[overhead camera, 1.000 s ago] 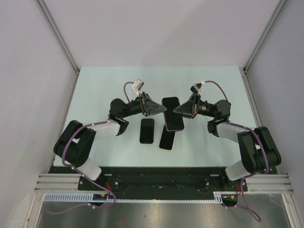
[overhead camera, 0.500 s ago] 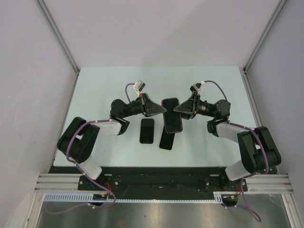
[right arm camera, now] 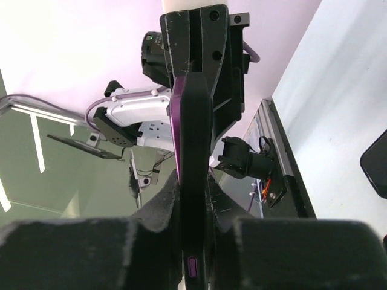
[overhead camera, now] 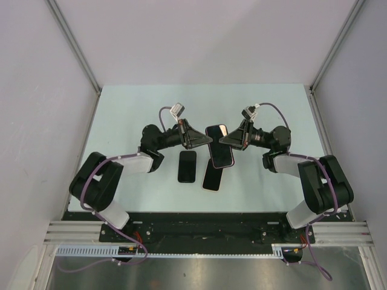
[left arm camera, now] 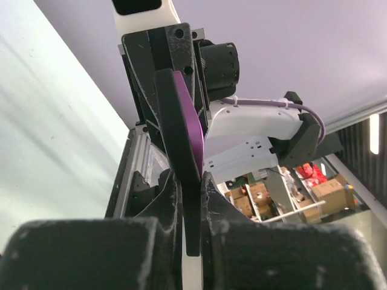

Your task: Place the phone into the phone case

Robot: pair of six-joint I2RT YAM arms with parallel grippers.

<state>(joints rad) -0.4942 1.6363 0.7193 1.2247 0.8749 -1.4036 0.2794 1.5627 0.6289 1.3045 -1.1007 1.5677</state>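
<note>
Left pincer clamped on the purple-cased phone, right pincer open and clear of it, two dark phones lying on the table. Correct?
Not quite: the right pincer is not open and clear. The right wrist view shows it shut on the edge of the purple-cased phone. The left pincer is clamped on it, and two dark phones lie on the table.

Overhead view, close wrist views, shared phone (right arm camera: 195,169)

Bright, even light with soft shadows; wrist-view foregrounds are blurred.
</note>
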